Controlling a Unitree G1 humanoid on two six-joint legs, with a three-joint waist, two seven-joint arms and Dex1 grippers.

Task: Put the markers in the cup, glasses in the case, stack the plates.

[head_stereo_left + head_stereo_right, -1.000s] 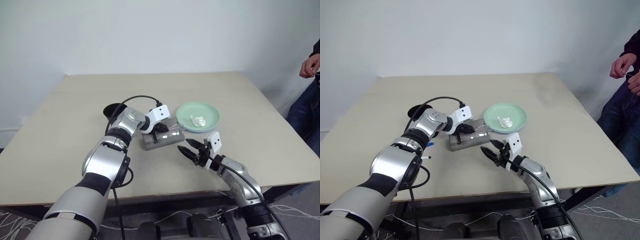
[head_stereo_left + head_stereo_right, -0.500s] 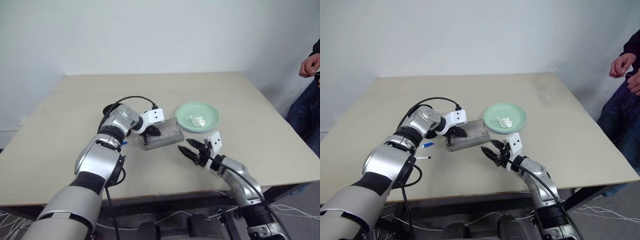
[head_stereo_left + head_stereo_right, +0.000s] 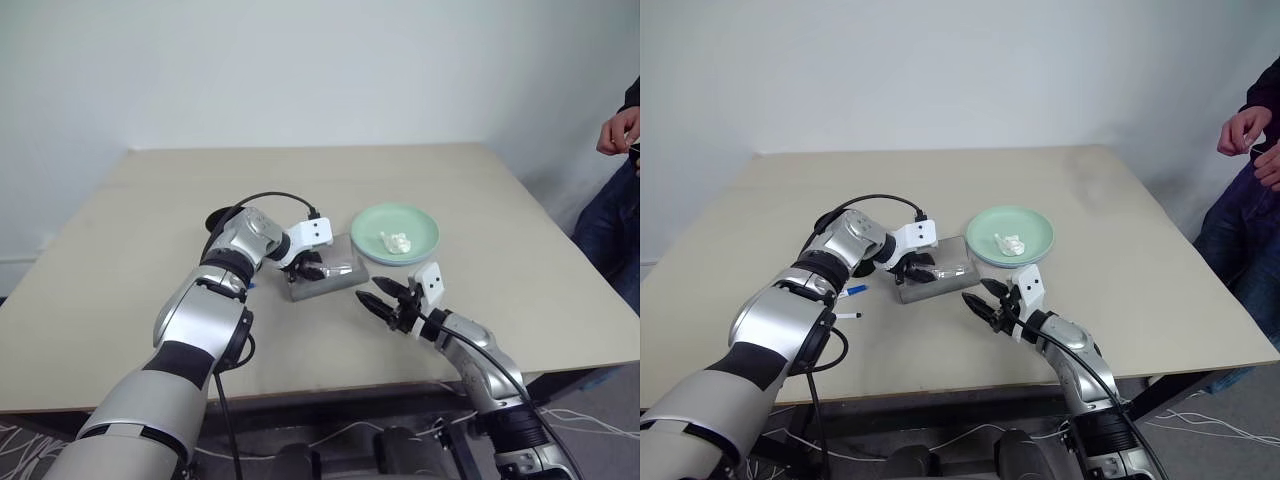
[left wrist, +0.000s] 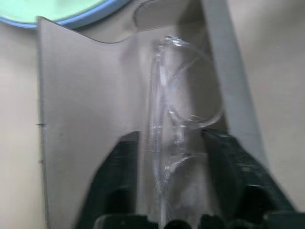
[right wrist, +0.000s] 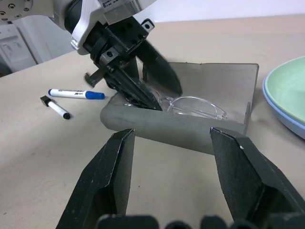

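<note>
Now, just left of the case (image 3: 935,270), two markers lie flat on the counter (image 3: 1120,230): the blue-capped marker (image 3: 852,291) nearer the case, the dark-capped marker (image 3: 845,316) just beside it, toward the counter's near edge. The black cup (image 3: 222,221) stands behind the left arm, left of the case and a little farther back. At the case's left end the left tool (image 5: 143,88) dips into the open box, fingers (image 4: 114,176) spread apart on either side of the glasses (image 5: 195,107), which lie inside the case; whether the fingers touch the frame, I cannot tell. The case sits open, its raised flap toward the plates. Right of the case and just beside it, the green plate (image 3: 1011,236) rests on the blue plate (image 5: 281,119), a small white crumpled thing (image 3: 1010,243) on top. In front of the case, near its right end, the right tool (image 3: 985,300) hovers, fingers wide open, holding nothing. At the far right, beyond the counter, a person's hands (image 3: 1245,140) show.
</note>
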